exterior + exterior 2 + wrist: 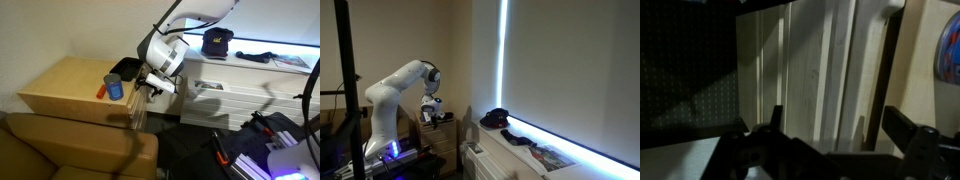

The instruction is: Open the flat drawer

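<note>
With the gripper (835, 135) spread open just in front of the flat drawer (868, 75), right under the cabinet (65, 85) top, its fingers (908, 138) may slip off that thin front or catch the panel below.

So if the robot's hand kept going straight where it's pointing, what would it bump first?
Probably the light wooden cabinet front: in the wrist view it fills the space straight ahead of the open hand, nothing between. How far off it is, I can't tell.
</note>
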`<state>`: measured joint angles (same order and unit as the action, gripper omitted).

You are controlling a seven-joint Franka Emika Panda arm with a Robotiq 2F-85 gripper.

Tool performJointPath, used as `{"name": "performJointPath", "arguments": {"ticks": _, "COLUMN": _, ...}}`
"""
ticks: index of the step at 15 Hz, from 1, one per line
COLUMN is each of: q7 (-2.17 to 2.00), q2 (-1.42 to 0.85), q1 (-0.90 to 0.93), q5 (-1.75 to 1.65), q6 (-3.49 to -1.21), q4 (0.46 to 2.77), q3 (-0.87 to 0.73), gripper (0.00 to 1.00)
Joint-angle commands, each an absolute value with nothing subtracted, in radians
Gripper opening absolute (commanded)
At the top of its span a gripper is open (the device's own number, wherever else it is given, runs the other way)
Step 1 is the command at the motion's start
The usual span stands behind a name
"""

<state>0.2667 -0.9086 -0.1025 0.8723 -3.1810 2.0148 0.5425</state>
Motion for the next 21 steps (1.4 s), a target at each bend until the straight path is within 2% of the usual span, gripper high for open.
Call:
{"name": "performJointPath", "arguments": {"ticks": 1, "q7": 0.265, "q2": -0.954, "q1": -0.062, "q5": 0.858, "q6": -3.19, "q4": 1.954, "q3": 0.524, "gripper": 1.0}}
{"name": "performJointPath", "arguments": {"ticks": 8, "q7": 0.239, "q2": -1.007, "q1": 0.033, "q5": 0.862, "q6": -3.173, "q4": 1.898, "q3": 0.431, "gripper": 1.0}}
{"name": "performJointPath", "arguments": {"ticks": 18, "q7": 0.288, "q2": -1.131, "q1": -0.156, "q5": 0.882, "q6": -3.21, "q4": 1.818, "q3": 0.613, "gripper": 1.0}}
{"name": "performJointPath", "arguments": {"ticks": 21, "q7": 0.309, "q2": -1.158, "q1": -0.163, "q5": 0.859, "q6": -3.229, "q4": 1.823, "q3": 0.611, "gripper": 1.0}}
